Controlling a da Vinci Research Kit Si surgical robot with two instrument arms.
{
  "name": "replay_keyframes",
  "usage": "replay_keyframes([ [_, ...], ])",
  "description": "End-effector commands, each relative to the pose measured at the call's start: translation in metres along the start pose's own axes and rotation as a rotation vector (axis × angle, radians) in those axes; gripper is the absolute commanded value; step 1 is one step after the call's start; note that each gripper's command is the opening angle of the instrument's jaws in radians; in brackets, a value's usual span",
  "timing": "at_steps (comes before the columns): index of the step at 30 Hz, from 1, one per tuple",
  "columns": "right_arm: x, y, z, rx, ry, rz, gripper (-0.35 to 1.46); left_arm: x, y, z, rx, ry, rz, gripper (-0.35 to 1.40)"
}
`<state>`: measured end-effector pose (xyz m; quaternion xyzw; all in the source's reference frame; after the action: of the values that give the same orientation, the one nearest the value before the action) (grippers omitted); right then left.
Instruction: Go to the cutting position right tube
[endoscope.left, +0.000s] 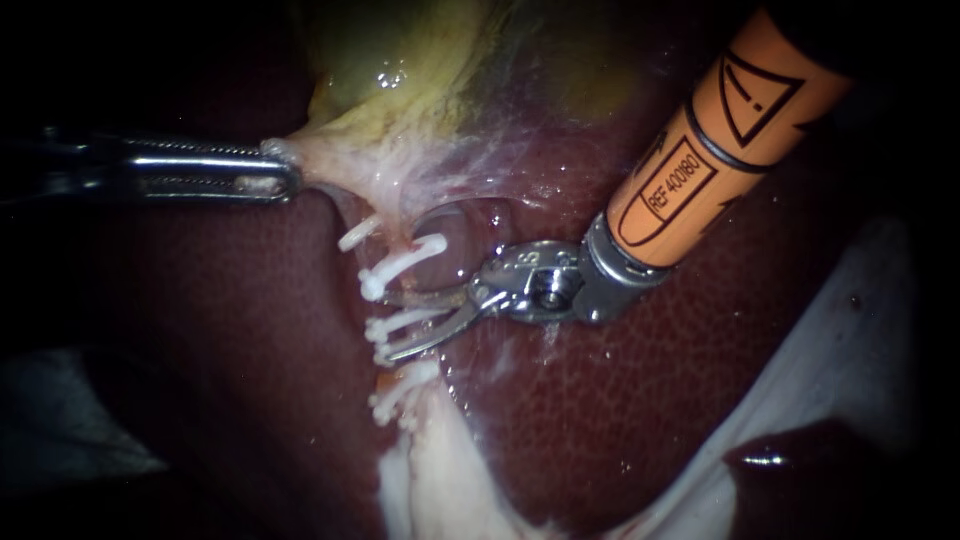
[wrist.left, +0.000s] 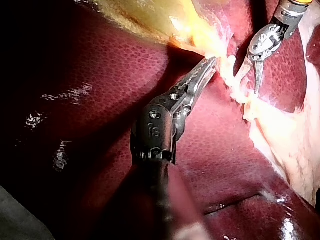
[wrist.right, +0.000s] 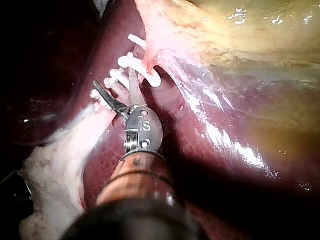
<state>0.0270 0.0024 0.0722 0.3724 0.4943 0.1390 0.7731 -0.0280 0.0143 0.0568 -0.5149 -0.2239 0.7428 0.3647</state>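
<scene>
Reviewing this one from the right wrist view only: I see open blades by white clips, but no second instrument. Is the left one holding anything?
Observer: Yes. In the endoscope view the slender silver left instrument is shut on the pale stretched tissue at the edge of the yellow-green gallbladder.
Reviewer: Is it touching the clips?
Observer: No. Its tip stands apart from the white plastic clips, up and to the endoscope view's left of them.
</scene>
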Motion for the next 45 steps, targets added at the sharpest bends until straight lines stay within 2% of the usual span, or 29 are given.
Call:
replay_keyframes([
  [1, 0.0001, -0.0001, -0.0001, 0.001, 0.0, 0.0, 1.29, 0.0, 0.0, 0.0, 0.0, 0.0, 0.001, -0.35],
  [5, 0.0003, -0.0009, -0.0002, 0.005, -0.001, -0.001, 1.32, 0.0, -0.0001, 0.0, -0.001, 0.0, 0.001, -0.35],
  [14, 0.0021, -0.0046, -0.0021, 0.032, -0.001, -0.005, 1.34, -0.0001, -0.0002, -0.0003, -0.002, -0.001, 0.001, -0.35],
  [20, 0.0016, -0.0056, -0.0048, 0.04, -0.001, -0.005, 1.34, -0.0002, -0.0002, -0.0005, -0.001, 0.0, 0.002, -0.35],
  [24, 0.0012, -0.0053, -0.0068, 0.027, 0.004, -0.002, 1.34, -0.0002, -0.0002, -0.0006, -0.001, -0.001, 0.002, -0.35],
  [29, 0.0008, -0.0039, -0.0079, 0.013, 0.008, 0.004, 1.3, -0.0002, -0.0002, -0.0006, -0.001, -0.001, 0.002, -0.35],
  [35, 0.0004, -0.002, -0.0067, 0.001, 0.009, 0.003, 1.3, -0.0001, -0.0001, -0.0006, 0.0, 0.0, 0.001, -0.35],
  [45, 0.0001, -0.0008, -0.0037, 0.007, 0.003, -0.001, 1.32, -0.0001, -0.0001, -0.0005, 0.0, 0.0, 0.001, -0.35],
])
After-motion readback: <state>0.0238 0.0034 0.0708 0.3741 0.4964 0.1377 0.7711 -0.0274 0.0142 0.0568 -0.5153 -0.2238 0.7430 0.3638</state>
